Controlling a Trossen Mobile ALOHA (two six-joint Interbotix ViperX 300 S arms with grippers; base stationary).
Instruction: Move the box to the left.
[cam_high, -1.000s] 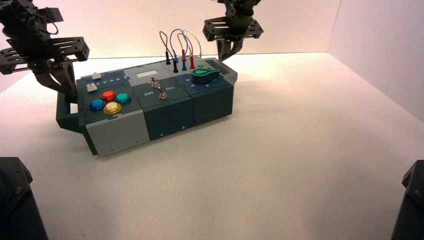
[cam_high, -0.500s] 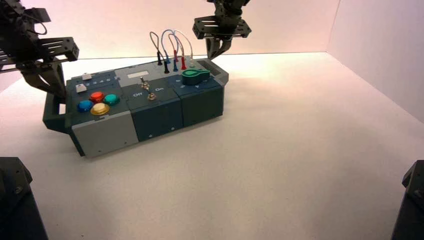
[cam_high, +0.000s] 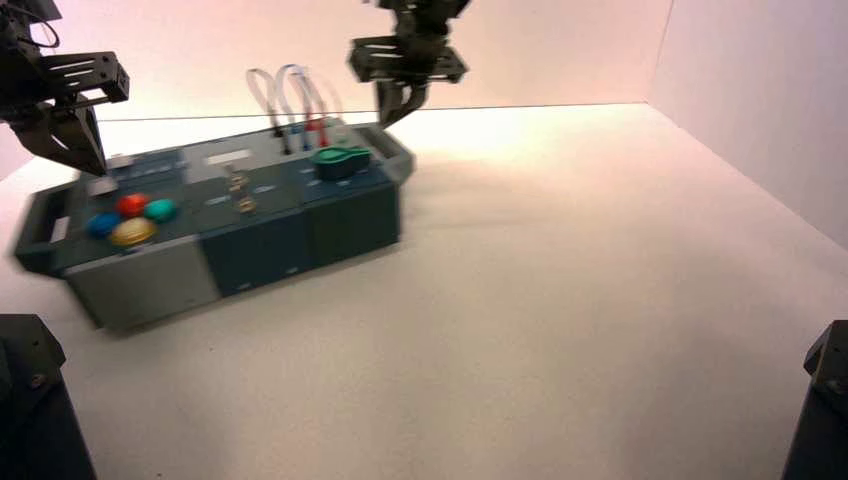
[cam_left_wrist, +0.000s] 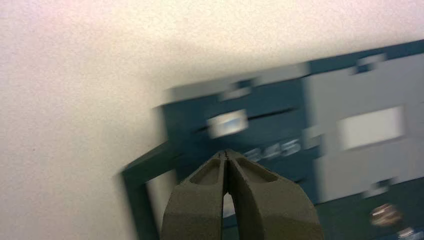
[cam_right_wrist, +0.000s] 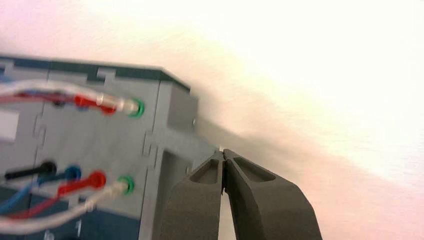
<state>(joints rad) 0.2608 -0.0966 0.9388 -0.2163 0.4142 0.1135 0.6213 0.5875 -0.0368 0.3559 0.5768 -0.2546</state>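
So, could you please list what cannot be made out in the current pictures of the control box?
- Digits beside the white slider: partly behind the left gripper's closed jaws, the rest blurred, left wrist view.
- Dark teal left end handle: cut off by the bottom edge, left wrist view.
- Green round knob: its pointer setting is blurred, high view; no wrist view shows it.
- Grey right end handle: partly behind the right gripper's closed jaws, right wrist view.
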